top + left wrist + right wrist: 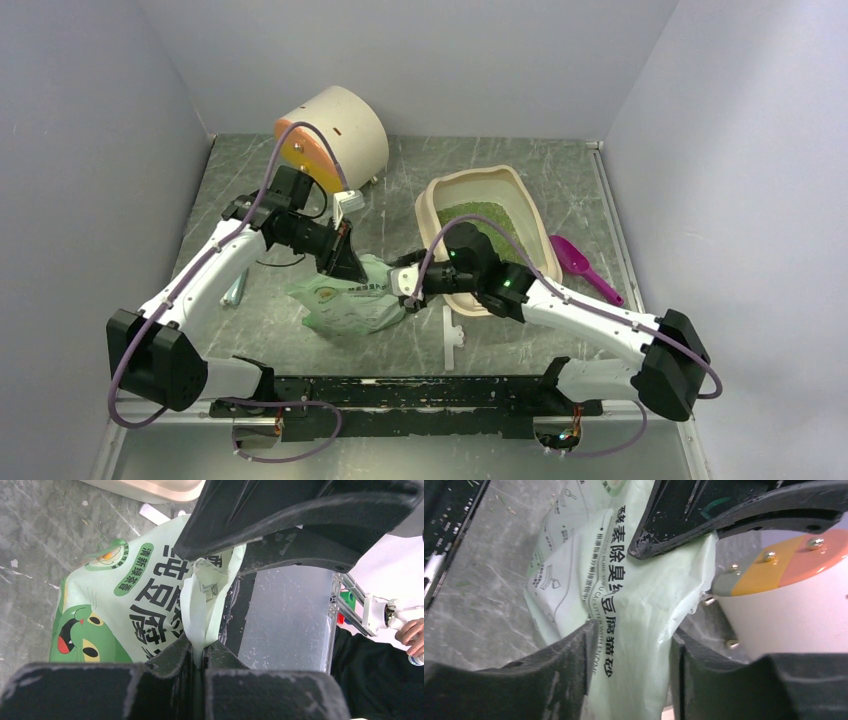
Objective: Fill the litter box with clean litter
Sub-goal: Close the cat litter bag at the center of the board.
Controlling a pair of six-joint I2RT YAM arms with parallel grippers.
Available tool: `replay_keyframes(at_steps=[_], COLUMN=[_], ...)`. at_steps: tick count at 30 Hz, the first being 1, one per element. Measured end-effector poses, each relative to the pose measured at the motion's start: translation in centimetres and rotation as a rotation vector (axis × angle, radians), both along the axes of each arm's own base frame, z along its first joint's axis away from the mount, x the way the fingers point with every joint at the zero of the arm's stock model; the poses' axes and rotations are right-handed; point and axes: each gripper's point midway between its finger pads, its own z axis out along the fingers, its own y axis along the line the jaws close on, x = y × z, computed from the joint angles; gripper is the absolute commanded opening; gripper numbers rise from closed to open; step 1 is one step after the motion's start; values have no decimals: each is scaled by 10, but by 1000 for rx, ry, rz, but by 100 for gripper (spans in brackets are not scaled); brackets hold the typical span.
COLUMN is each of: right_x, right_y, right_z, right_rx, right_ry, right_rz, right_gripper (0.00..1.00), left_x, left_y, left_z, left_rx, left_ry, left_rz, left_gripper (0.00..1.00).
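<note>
Litter box (475,177) holds clean litter (490,222); left pincer (202,652) pinches the bag (125,605)

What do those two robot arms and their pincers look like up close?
The left arm and right arm are white tubes joined by chunky black joint blocks, with a purple cable looping along each. Green lights glow on the right one. The left gripper and right gripper each have two thick matte-black fingers, scuffed with pale specks.
</note>
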Motion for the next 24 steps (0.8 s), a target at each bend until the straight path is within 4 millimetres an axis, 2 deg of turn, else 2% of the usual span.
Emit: replay_keyframes(at_steps=[4, 8, 13, 16, 20, 24], right_x=[4, 8, 5, -2, -15, -30], right_y=[0, -7, -21, -20, -10, -1], right_z=[-5, 3, 30, 43, 37, 20], right_rx=[-20, 13, 85, 118, 108, 64], right_ry=[0, -45, -135, -167, -163, -129], right_rz=[-19, -64, -91, -60, 1, 67], right_gripper=[74, 82, 79, 77, 73, 72], left_x=[-1, -2, -5, -7, -8, -9], left_y=[0, -1, -1, -2, -5, -6], left_z=[-3, -6, -11, -13, -16, -17], left_rx=[5, 12, 19, 13, 4, -4], left_ry=[12, 42, 98, 134, 183, 213], left_rz=[3, 8, 26, 33, 36, 29], left_gripper=[5, 5, 5, 5, 5, 5])
